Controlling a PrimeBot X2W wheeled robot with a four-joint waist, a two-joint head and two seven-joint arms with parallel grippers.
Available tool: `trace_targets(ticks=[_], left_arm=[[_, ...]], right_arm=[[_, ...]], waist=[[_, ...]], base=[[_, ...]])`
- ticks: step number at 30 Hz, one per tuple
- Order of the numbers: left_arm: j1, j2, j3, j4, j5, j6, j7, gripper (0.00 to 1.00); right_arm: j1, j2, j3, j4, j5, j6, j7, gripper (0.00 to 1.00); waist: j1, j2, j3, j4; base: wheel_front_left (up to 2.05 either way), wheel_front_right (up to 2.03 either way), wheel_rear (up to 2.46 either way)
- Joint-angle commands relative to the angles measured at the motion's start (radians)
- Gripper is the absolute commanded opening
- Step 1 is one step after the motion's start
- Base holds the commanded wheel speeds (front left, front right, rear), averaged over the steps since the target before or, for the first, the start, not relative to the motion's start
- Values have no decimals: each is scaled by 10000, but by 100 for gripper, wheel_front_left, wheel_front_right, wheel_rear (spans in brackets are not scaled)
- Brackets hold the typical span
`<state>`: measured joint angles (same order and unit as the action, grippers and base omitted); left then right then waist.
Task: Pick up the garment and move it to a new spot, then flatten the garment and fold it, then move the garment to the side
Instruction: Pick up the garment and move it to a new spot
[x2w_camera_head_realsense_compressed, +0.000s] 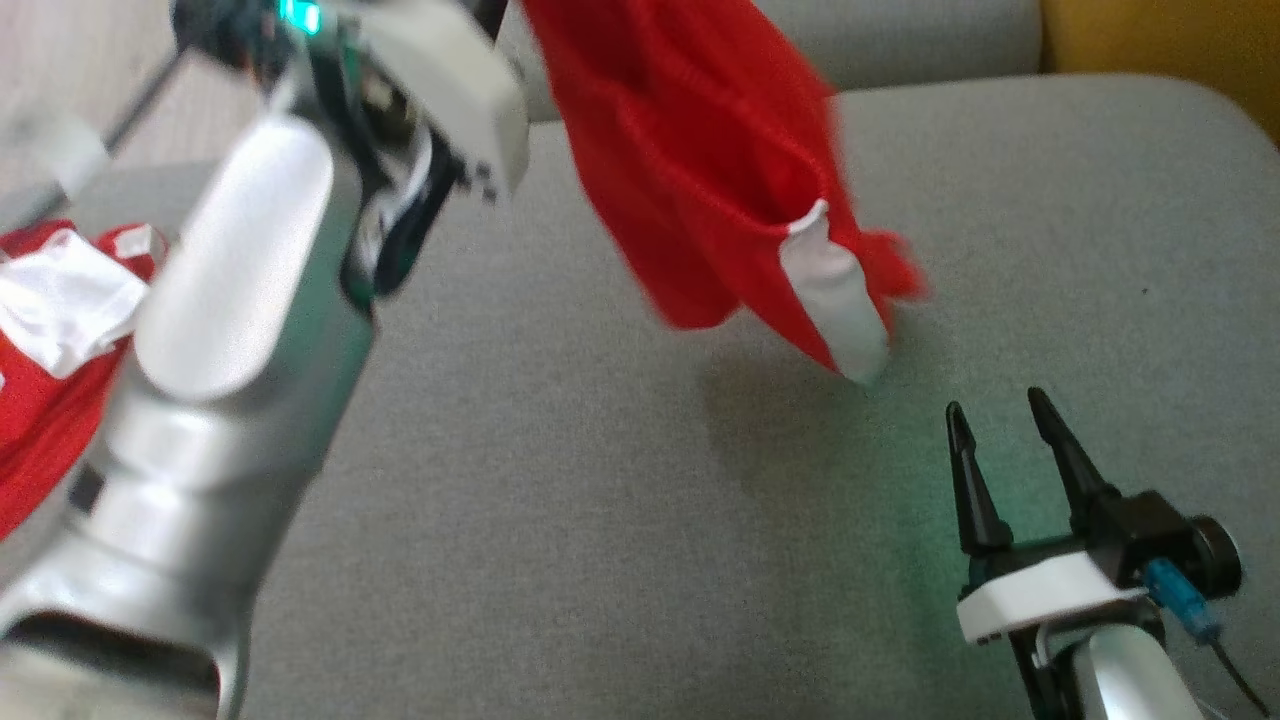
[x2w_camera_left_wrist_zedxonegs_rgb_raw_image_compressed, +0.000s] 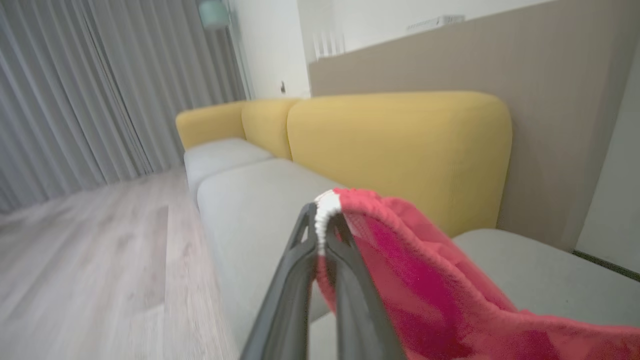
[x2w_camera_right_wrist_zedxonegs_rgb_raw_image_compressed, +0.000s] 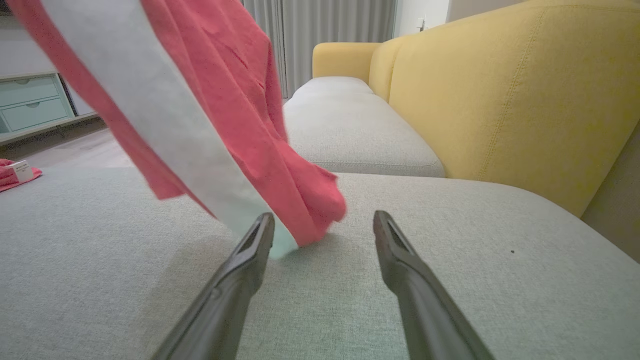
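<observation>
My left gripper (x2w_camera_left_wrist_zedxonegs_rgb_raw_image_compressed: 322, 220) is clenched on the white-trimmed edge of the red garment (x2w_camera_head_realsense_compressed: 690, 150), holding it up above the grey seat cushion (x2w_camera_head_realsense_compressed: 600, 500). The cloth hangs over the cushion's middle, a white stripe (x2w_camera_head_realsense_compressed: 835, 300) running to its lowest corner, which reaches the cushion or stops just short; I cannot tell which. My right gripper (x2w_camera_head_realsense_compressed: 995, 405) sits low over the cushion's near right part, jaws spread wide and empty, just beside that hanging corner. A second red-and-white garment (x2w_camera_head_realsense_compressed: 45, 330) lies at the cushion's left edge
</observation>
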<state>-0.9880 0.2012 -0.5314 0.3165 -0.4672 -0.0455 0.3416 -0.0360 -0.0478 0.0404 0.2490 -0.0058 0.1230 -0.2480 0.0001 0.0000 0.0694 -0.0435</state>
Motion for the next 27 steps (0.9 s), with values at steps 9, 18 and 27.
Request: trace_targets(ticks=[9, 18, 27], left_arm=[[2141, 906, 1157, 955, -531, 1237, -530, 0], [2552, 1226, 1744, 2781, -635, 1338, -2223, 39], [2856, 892, 1844, 3435, -798, 840, -4147, 100]], right_arm=[[-1364, -24, 438, -556, 153, 77, -136, 100], [-1883, -24, 410, -633, 75, 77, -136, 100], [-1854, -24, 254, -532, -69, 77, -137, 100]], waist=[[-1, 0, 1822, -649], [-1, 0, 2721, -723], [-1, 0, 2264, -264]], base=[[0, 0, 0], [0, 0, 0], [0, 0, 0]])
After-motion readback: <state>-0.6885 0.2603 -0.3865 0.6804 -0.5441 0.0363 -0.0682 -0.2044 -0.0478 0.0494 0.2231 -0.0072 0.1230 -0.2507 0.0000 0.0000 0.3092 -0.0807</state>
